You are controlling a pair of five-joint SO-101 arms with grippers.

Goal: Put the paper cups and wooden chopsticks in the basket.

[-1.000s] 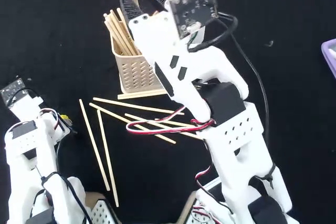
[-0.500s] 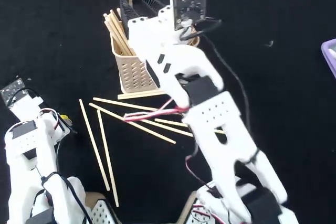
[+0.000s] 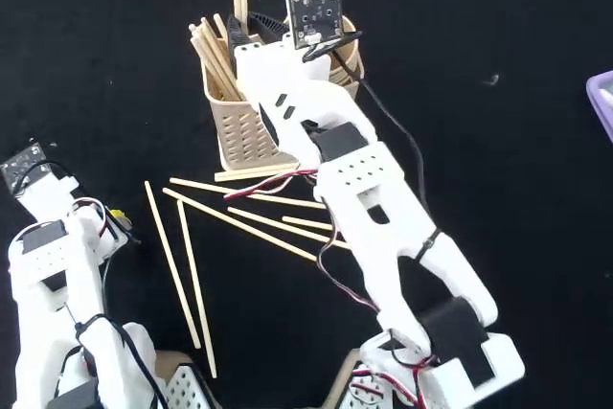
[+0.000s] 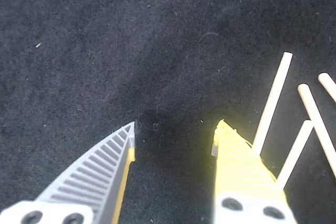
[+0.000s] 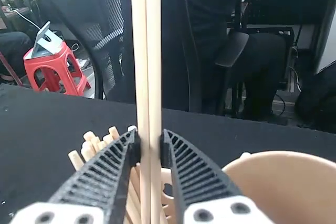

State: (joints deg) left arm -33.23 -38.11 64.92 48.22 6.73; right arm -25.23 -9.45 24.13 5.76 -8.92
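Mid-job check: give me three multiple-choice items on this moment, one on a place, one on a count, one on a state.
1. Where is the right gripper?
A. above the basket
B. deep inside the basket, at its bottom
C. far off to one side of the basket

2. How many chopsticks does it hold?
A. one
B. two
C. four

3. The left gripper is:
A. open and empty
B. shut on a chopstick
C. shut and empty

Answers:
1. A: the high view shows it over the basket's rim.
2. B: two sticks stand side by side between its fingers.
3. A: its fingers are apart with nothing between them.
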